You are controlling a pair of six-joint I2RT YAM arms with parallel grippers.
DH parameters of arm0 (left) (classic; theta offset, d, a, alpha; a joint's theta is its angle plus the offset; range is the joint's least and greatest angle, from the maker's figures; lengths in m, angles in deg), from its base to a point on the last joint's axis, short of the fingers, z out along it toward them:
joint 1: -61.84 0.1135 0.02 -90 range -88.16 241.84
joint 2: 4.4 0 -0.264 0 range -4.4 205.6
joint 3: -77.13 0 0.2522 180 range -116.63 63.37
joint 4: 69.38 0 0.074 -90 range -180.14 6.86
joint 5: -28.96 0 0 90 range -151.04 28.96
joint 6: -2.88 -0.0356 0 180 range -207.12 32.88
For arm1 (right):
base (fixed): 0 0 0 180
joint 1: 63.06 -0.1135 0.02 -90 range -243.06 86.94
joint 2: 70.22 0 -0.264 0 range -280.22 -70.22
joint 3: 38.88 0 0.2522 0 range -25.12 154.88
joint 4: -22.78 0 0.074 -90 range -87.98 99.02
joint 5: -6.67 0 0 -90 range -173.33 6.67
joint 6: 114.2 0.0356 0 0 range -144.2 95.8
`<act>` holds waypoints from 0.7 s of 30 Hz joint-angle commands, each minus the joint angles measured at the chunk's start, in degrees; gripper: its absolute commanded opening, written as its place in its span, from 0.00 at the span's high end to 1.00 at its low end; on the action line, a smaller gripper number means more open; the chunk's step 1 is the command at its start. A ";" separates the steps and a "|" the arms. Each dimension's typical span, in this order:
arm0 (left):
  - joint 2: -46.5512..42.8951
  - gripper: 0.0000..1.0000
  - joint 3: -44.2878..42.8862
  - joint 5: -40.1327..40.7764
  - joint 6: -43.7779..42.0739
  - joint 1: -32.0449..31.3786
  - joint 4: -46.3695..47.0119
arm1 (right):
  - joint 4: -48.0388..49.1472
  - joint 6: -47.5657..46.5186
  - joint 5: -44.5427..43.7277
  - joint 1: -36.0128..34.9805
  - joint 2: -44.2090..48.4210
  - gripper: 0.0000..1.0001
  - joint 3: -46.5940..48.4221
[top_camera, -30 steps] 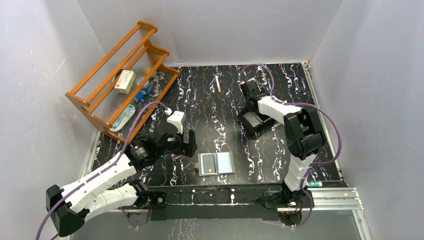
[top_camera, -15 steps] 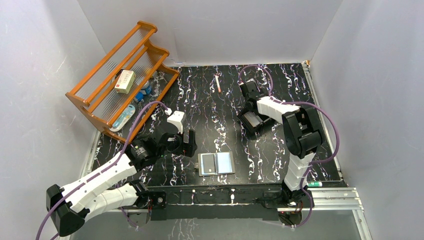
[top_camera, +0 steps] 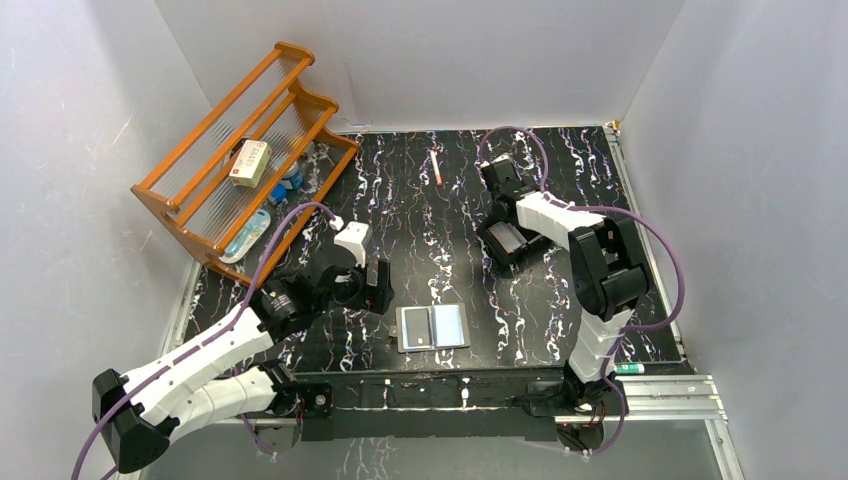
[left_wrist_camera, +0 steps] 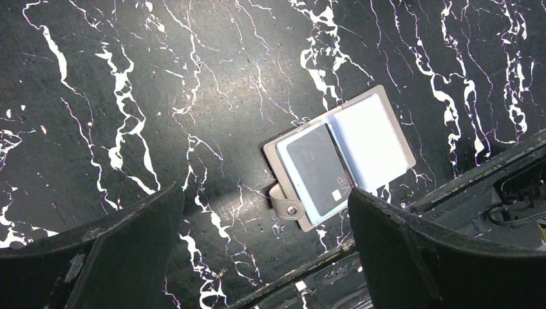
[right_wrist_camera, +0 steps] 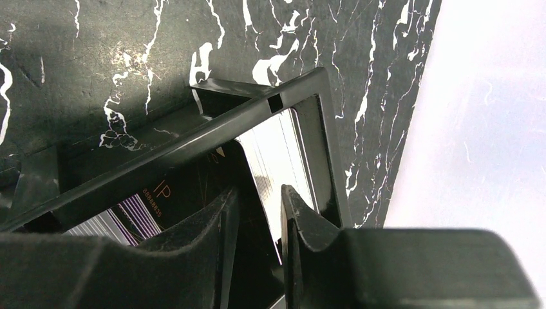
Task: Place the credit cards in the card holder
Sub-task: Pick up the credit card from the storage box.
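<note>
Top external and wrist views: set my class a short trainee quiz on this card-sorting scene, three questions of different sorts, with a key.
1. True or false: the card holder lies open on the table.
2. Choose one. The right arm's fingers reach into: A the card holder; B the black tray; C nothing, they hang over bare table.
3. Short answer: which arm's fingers stand wide apart?

Key
1. True.
2. B.
3. The left arm's fingers.
</note>
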State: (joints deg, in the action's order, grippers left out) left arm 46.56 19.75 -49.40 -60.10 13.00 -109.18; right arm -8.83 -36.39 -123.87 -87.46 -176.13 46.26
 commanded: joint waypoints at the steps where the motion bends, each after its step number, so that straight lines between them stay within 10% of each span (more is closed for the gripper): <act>1: -0.32 0.01 -0.75 1.19 -0.48 0.33 -0.65 | 0.86 0.23 -1.52 0.26 2.04 0.64 1.30; 21: 0.33 0.01 -1.21 1.56 1.52 0.33 -3.95 | -14.36 7.40 9.91 0.03 7.48 0.94 7.26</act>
State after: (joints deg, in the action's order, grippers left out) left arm 47.65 19.75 -49.38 -59.90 13.00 -110.47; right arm -18.16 -32.80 -117.66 -87.50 -174.01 49.38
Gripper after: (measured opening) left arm 0.985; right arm 0.086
